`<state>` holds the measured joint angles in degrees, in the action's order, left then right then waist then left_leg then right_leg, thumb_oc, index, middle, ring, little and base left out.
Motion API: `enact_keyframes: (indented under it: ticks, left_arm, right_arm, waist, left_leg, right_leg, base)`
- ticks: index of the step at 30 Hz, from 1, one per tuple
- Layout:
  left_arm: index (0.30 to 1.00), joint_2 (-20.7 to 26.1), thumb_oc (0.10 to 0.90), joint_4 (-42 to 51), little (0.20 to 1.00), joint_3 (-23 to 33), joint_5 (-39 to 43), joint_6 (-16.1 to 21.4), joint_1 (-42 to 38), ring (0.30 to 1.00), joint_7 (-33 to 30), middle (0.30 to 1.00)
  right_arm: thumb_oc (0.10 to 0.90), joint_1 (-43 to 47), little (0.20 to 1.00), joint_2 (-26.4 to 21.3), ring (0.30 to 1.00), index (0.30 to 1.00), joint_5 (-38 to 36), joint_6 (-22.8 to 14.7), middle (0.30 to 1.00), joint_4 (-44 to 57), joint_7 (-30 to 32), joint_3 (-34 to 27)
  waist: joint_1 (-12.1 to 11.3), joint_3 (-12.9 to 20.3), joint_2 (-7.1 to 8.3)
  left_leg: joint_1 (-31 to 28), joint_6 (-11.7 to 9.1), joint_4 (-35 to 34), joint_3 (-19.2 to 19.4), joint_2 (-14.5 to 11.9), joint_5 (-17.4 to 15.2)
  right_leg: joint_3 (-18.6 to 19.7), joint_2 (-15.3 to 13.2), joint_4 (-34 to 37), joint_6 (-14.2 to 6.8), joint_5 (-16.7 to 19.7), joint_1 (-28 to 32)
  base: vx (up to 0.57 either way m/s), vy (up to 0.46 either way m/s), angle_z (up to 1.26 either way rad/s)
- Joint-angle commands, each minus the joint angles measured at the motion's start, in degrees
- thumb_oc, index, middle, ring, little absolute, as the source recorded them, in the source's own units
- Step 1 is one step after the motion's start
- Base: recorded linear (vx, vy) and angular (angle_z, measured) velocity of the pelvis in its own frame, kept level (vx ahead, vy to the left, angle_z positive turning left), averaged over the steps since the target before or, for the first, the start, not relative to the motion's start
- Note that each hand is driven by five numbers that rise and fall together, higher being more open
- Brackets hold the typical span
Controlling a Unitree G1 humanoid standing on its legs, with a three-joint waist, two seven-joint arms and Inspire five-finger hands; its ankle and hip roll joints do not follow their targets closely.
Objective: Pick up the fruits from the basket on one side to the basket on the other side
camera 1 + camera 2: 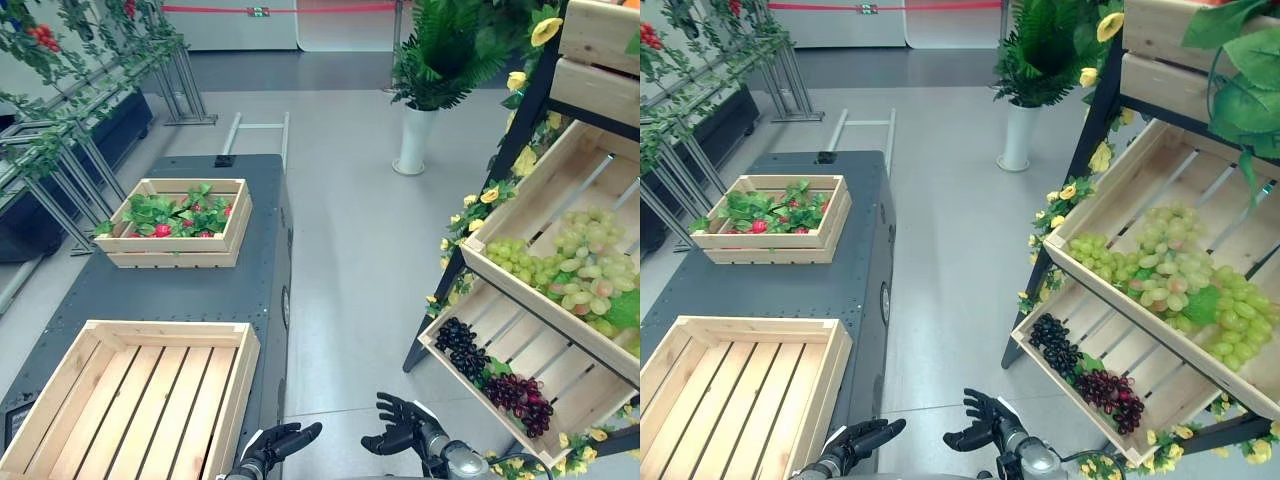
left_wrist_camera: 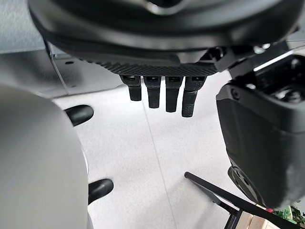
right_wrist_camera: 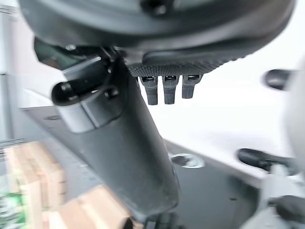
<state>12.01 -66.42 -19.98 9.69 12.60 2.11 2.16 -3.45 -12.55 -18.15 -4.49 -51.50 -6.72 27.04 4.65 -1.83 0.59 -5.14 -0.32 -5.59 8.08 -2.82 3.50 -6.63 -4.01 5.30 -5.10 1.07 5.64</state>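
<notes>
We have both hands low at the near edge of the head view, empty and loose-fingered: the left hand (image 1: 275, 445) at about 6 o'clock, fingers stretched toward the right, and the right hand (image 1: 400, 425) at 5 o'clock, fingers spread and slightly bent, holding nothing. Each wrist view shows its own fingers straight over bare floor.

The fruit sits on the slanted shelf (image 1: 520, 300) at 3 o'clock. Green grapes (image 1: 570, 265) lie in the upper crate; black grapes (image 1: 460, 350) and red grapes (image 1: 520, 395) lie in the lower crate, nearest our right hand. On the dark cart (image 1: 200, 290) at 9 o'clock, an empty crate (image 1: 130, 395) waits at 7 o'clock, and a far crate (image 1: 180, 220) at 10 o'clock holds leaves and small red fruit.

We judge the grape bunches light and lumpy, each loose enough to sag or swing when lifted. Whether real or plastic we cannot tell; if real, they bruise and shed berries under a hard squeeze. The skins look smooth, so a pinch on one berry would likely slip. We would wrap the fingers round the thick upper part of a bunch, near its stem, and cradle the rest.

We can read no label, brand or writing on the crates, cart or shelf.
</notes>
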Motion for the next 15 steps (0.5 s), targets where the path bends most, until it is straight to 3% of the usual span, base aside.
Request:
enact_keyframes:
  ticks: [1,6,15]
  left_arm:
    - [0.9,-0.92,0.8,-3.48,0.9,-3.24,-4.4,3.87,-5.65,0.9,1.31,0.9]
    - [0.9,-0.75,0.8,-2.78,0.9,-4.92,-3.76,7.61,-6.53,0.9,3.48,0.9]
    - [0.9,-0.36,0.8,-2.56,0.9,-6.33,-6.3,8.1,-7.38,0.9,3.13,0.9]
  right_arm:
    - [0.8,6.35,0.9,0.97,0.9,0.9,2.35,-2.38,0.9,-4.21,1.34,-2.39]
    - [0.8,7.18,0.9,1.01,0.9,0.9,5.58,-2.44,0.9,-11.49,0.32,-3.19]
    - [0.8,7.7,0.9,0.21,0.9,0.9,10.62,-3.36,0.9,-15.65,0.23,-4.2]
  waist:
    - [-1.05,-2.16,-0.99]
    - [-1.63,-2.31,-1.24]
    - [-2.13,-2.1,-0.74]
  left_leg:
    - [-1.78,1.07,0.59,-0.81,3.04,-7.94]
    - [-1.84,1.23,0.59,-1.91,3.27,-7.94]
    - [-2.51,1.29,0.59,-3.13,3.38,-8.18]
  right_leg:
    - [-2.34,1.36,-2.97,0.77,-4.04,-0.09]
    - [-2.52,1.39,-2.84,1.07,-4.37,0.44]
    - [-2.43,1.43,-2.61,1.21,-4.62,1.46]
  base:
    - [0.02,0.001,0.04]
    - [0.0,0.0,0.0]
    - [0.02,0.009,0.08]
